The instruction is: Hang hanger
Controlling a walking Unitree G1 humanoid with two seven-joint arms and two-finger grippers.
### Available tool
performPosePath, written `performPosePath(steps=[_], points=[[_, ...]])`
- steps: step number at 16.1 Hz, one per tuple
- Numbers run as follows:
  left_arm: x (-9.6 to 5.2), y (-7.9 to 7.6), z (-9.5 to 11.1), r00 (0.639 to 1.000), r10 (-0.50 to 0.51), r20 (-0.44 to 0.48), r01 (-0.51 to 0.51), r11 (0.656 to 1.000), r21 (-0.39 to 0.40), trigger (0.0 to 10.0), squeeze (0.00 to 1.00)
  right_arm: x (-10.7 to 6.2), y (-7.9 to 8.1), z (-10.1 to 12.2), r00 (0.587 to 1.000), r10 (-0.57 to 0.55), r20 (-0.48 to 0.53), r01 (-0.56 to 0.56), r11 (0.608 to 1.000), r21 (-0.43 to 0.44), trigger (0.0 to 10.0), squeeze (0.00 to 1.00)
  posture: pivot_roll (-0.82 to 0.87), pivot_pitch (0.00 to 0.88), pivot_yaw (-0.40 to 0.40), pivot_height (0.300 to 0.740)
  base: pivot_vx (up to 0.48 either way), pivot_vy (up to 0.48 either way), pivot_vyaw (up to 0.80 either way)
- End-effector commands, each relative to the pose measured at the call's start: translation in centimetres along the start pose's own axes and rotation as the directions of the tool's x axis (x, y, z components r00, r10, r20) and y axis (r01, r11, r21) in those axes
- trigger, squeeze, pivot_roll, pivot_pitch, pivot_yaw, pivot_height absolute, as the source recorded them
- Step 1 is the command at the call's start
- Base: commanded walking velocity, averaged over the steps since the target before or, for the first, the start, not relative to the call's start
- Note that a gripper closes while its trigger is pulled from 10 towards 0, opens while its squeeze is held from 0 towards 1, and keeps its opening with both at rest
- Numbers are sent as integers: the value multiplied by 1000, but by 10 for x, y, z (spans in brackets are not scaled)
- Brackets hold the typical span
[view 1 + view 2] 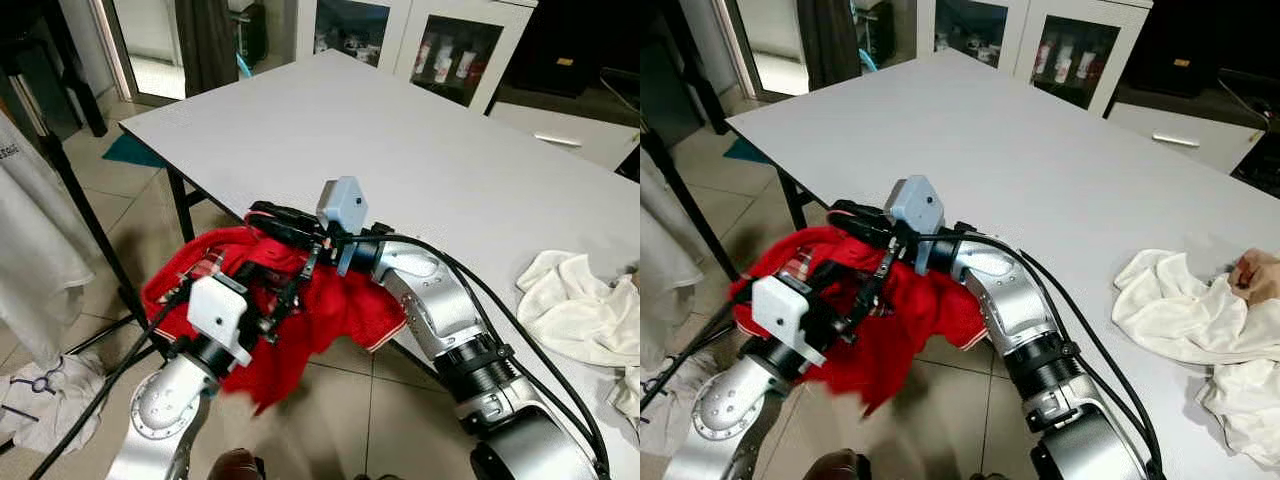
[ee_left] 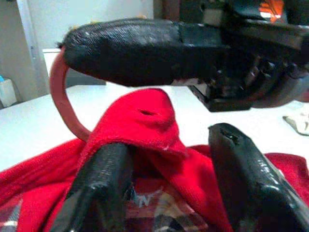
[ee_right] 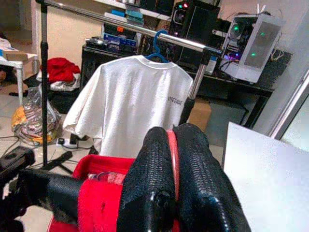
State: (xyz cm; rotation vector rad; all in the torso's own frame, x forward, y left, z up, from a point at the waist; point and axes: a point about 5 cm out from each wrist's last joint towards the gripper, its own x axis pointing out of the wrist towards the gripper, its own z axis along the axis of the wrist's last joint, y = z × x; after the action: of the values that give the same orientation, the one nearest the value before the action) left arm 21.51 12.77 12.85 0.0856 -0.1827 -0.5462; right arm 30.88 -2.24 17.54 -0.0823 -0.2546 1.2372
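The right claw pinches the red hanger's hook, the left claw gapes around the shirt beside the table; the rail waits well apart, hanging undone.

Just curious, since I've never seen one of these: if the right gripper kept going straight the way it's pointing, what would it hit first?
Probably the white T-shirt hanging on the clothes rack. The right gripper, shut on the red hanger hook, points that way; depth is unclear.
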Motion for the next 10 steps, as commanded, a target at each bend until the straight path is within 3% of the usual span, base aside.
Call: performPosePath(steps=[1,6,10], points=[[-3,-3,2,1000,-10,6,9,1000,6,10000,0,-5,-5,2,999,-28,21,29,999,-24,0,0,159,14,-67,740,0,0,0],[-21,-2,-6,998,-3,-58,5,1000,26,10000,0,-11,-8,-4,997,-69,32,70,997,-30,0,0,170,12,-67,740,0,0,0],[-22,-2,-6,998,7,-61,-6,1000,24,10000,0,-7,-6,-4,984,-154,89,150,987,55,0,0,180,10,-70,740,0,0,0]])
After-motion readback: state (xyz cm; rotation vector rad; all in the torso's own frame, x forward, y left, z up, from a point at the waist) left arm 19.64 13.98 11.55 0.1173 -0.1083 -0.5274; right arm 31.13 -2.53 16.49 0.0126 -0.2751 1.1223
